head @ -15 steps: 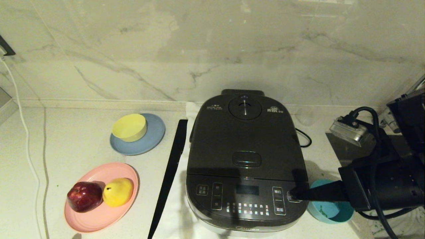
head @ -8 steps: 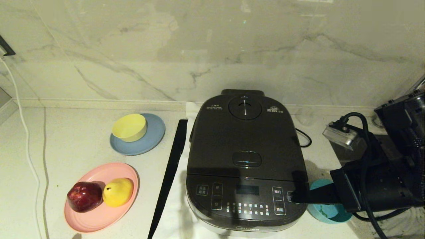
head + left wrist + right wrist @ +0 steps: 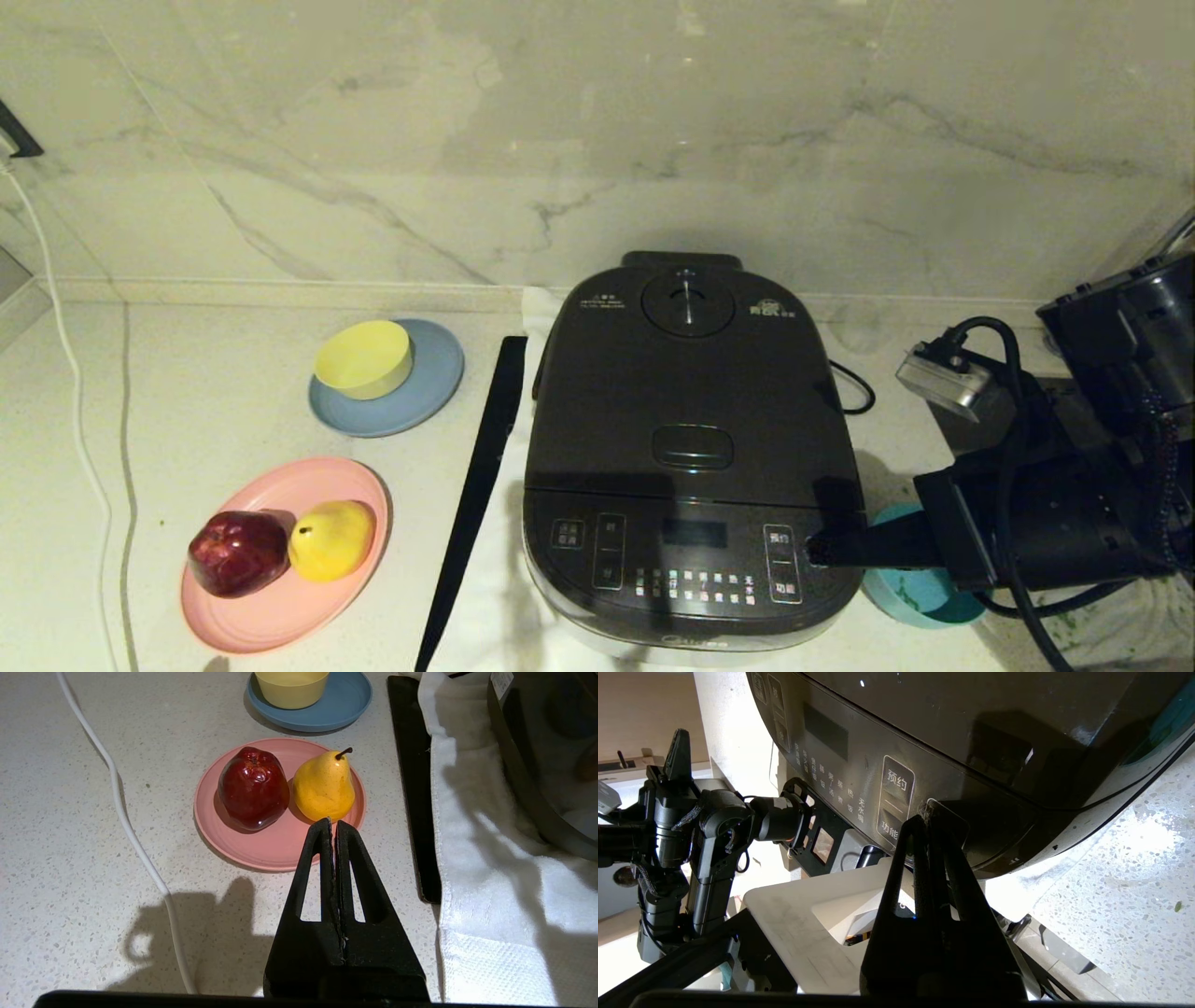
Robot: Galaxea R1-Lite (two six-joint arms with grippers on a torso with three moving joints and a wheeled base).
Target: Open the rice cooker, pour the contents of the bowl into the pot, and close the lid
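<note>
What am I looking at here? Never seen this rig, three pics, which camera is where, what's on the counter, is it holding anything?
It is a two-armed robot at a kitchen counter. One picture comes from a camera on its head, looking down; the other two sit on the wrists, looking along each claw.

In the middle stands a rice cooker, lid shut. The right claw is shut, empty, its tip at the cooker's front panel. A bowl lies beneath that arm.

The left claw is shut, empty, hanging over the counter near a pink plate with an apple and a pear. Behind them a yellow bowl sits on a blue plate.
</note>
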